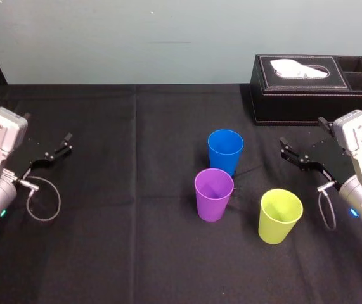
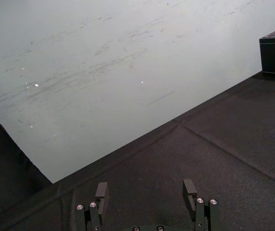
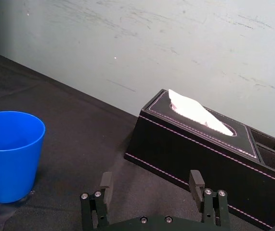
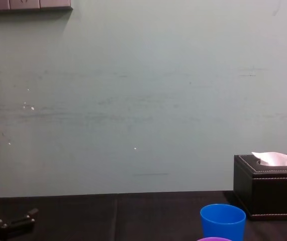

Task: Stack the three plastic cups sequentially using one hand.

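Fingers spread, right gripper, purple cup cropped

Noted bare black tablecloth left of and in front of the purple cup, free out to the left gripper, parked well apart with fingers spread. Logged blue cup just behind the purple cup, gap unreadable, and yellow-green cup to its right and slightly forward, with a narrow lane between. Marked tissue box blocking the far right-rear of the purple cup, with the spread-fingered right gripper in the strip between box and yellow-green cup.
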